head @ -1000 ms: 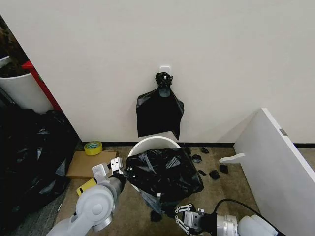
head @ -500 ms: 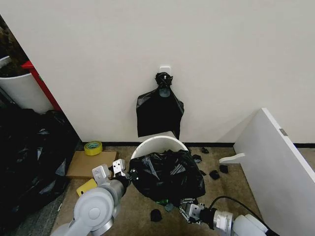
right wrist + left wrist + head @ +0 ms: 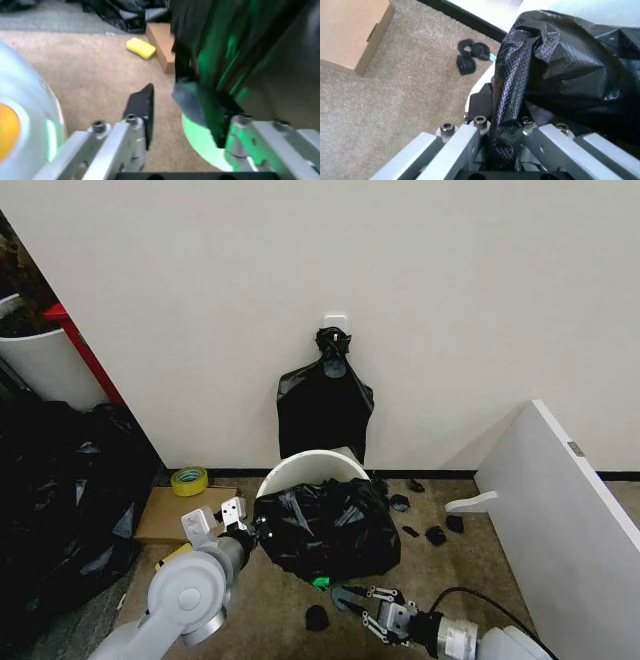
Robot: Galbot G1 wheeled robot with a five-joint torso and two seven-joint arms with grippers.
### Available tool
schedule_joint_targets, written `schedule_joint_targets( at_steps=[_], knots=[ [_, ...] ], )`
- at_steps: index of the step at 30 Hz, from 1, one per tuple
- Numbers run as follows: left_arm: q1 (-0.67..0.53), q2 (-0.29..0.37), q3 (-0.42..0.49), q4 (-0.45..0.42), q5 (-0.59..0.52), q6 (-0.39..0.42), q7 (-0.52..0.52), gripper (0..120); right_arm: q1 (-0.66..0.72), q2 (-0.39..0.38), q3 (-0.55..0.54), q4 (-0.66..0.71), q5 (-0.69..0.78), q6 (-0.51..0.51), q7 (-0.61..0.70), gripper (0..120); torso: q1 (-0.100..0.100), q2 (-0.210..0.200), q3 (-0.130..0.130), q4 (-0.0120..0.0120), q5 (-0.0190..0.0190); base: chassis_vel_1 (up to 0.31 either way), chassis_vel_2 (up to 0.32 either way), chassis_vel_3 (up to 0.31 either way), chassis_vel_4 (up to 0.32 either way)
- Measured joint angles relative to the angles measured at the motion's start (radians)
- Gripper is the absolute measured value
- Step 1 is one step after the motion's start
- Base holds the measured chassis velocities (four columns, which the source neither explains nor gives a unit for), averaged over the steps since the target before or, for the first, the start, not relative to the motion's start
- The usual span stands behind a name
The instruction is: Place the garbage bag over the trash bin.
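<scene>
the bag (image 3: 325,528) is bunched in a glossy black lump over the front and top of the bin (image 3: 305,470), which stands on the carpet near the wall; only the bin's rear white rim is bare, so the bag is draped on it, not spread round the rim. left gripper (image 3: 243,528) is at the bag's left edge beside the bin, clamped on a twisted fold of the bag; in the left wrist view the fold (image 3: 507,112) runs down between the two fingers and the bin wall (image 3: 479,88) shows pale just behind. right gripper (image 3: 365,605) is low in front of the bin, just under the bag's lower edge, fingers apart and gripping nothing; in the right wrist view one dark finger pad (image 3: 141,108) stands free over the carpet while the other is against or just beside a hanging fold of the bag (image 3: 215,67), can't tell if touching. a green glow falls on the bin wall (image 3: 200,131) there.

around: a black bundle (image 3: 323,405) with a knotted neck hangs on the wall behind the bin. tape roll (image 3: 189,480) sits on a flat cardboard box (image 3: 170,515), yellow item (image 3: 170,557) just beside the left arm. black scraps (image 3: 433,532) lie on the carpet right of the bin, one more (image 3: 316,617) in front. white board (image 3: 560,520) leans at right. heap of black bags (image 3: 60,500) at left, white drum (image 3: 40,365) behind it.
</scene>
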Motion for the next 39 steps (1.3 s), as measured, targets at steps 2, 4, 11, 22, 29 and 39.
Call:
schedule_joint_targets(
  at_steps=[2, 4, 11, 22, 29, 39],
  knots=[
    [0.003, 0.000, -0.002, 0.003, 0.013, -0.002, 0.004, 0, -0.018, -0.010, 0.009, 0.022, 0.008, 0.008, 0.000, 40, 0.000, 0.000, 0.000, 0.0003, 0.0001, 0.000, 0.000, 0.000, 0.000],
    [0.002, 0.002, -0.002, 0.006, 0.023, -0.002, 0.008, 0, -0.050, -0.023, 0.024, 0.049, 0.012, 0.021, 0.000, 47, 0.000, 0.000, 0.000, 0.0003, 0.0001, 0.000, 0.000, 0.000, 0.000],
    [0.008, 0.014, 0.005, 0.013, 0.089, -0.001, 0.025, 0, -0.141, -0.067, 0.077, 0.149, 0.073, 0.042, 0.012, 71, 0.000, 0.000, 0.000, 0.0004, 0.0001, 0.000, 0.000, 0.000, 0.000],
    [0.070, 0.009, 0.018, 0.012, 0.192, -0.006, 0.079, 0, -0.190, 0.073, 0.344, 0.230, 0.407, -0.031, 0.128, 100, 0.000, 0.000, 0.000, 0.0003, -0.0001, 0.000, 0.000, 0.000, 0.000],
    [0.057, 0.050, 0.014, -0.007, 0.136, 0.035, 0.047, 0, -0.212, 0.142, 0.428, 0.270, 0.517, -0.068, 0.151, 100, 0.000, 0.000, 0.000, -0.0001, 0.0001, 0.000, 0.000, 0.000, 0.000],
    [0.098, 0.064, 0.018, -0.058, 0.221, 0.046, 0.076, 0, -0.187, 0.142, 0.384, 0.338, 0.301, -0.127, 0.179, 100, 0.000, 0.000, 0.000, 0.0000, 0.0001, 0.000, 0.000, 0.000, 0.000]
  ],
)
